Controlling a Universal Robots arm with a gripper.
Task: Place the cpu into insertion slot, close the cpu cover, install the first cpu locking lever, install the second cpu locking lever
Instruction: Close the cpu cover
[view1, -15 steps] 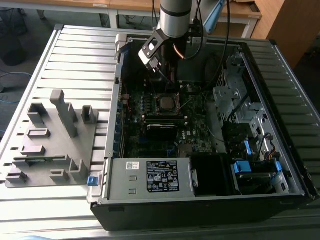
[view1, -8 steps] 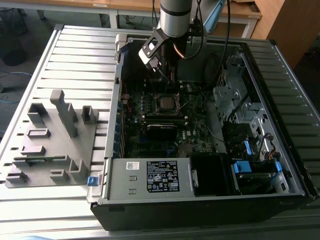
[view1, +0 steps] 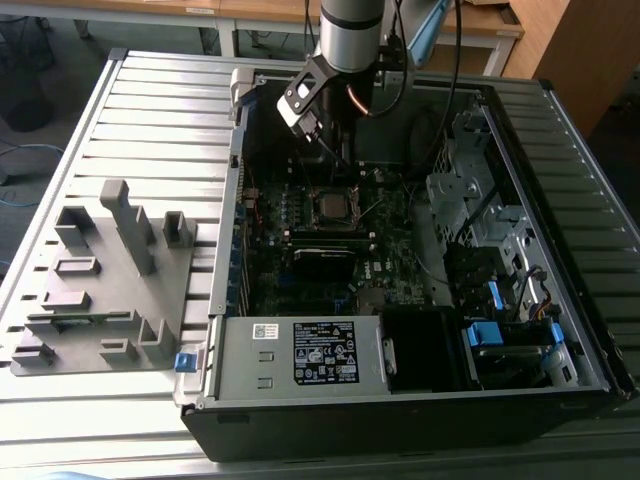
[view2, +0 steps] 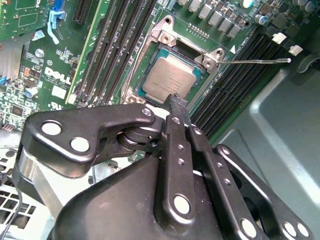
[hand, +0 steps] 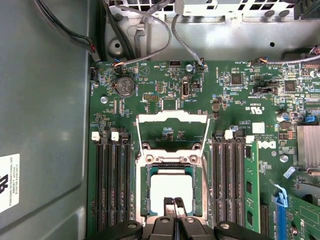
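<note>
Gripper (hand: 175, 204), claw pressed together & empty, is hovering at cpu (hand: 170, 187), which is sitting in insertion slot (hand: 143, 197); cpu cover (hand: 172, 117) is standing open beyond slot, closing step not yet done.

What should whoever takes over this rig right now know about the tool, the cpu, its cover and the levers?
The tool: shut, holding nothing, tips at the cpu's edge; contact unclear.
The cpu: lying flat in the insertion slot.
The cpu cover: standing open beyond the slot.
Done: cpu placed.
Left: closing the cover and both locking levers; one lever sticks out free in the second wrist view.
</note>
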